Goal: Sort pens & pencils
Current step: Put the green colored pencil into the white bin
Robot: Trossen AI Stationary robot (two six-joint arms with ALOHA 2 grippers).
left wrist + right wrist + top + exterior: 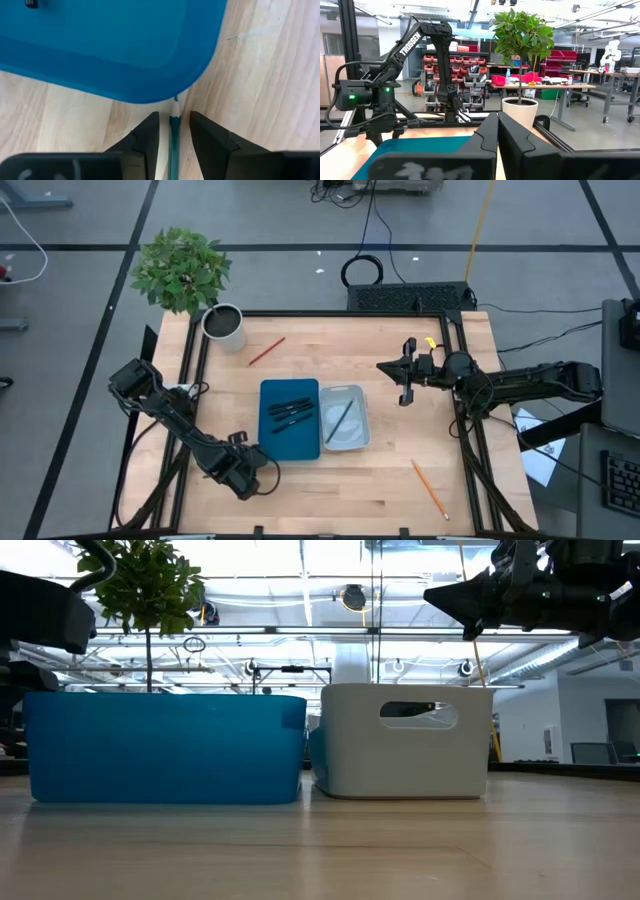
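The blue tray [290, 442] holds several black pens [290, 412]. Beside it, the white tray [343, 438] holds one dark pencil [340, 420]. A red pencil [266, 351] and an orange pencil [430, 488] lie flat on the table. My left gripper [250, 472] [174, 117] is low at the blue tray's near left corner [200, 75]. It is narrowly open, with a finger on either side of a grey-green pencil [174, 140] that runs along the fingers, tip toward the tray. Table shows in the gaps on both sides of it. My right gripper [382, 365] [497, 125] is shut, raised right of the trays.
A potted plant [180, 268] and its white pot [223, 325] stand at the far left corner. A black frame [460, 380] borders the table. Bare wood lies along the near edge and between the white tray and the right rail. One pen's end [31, 3] shows in the left wrist view.
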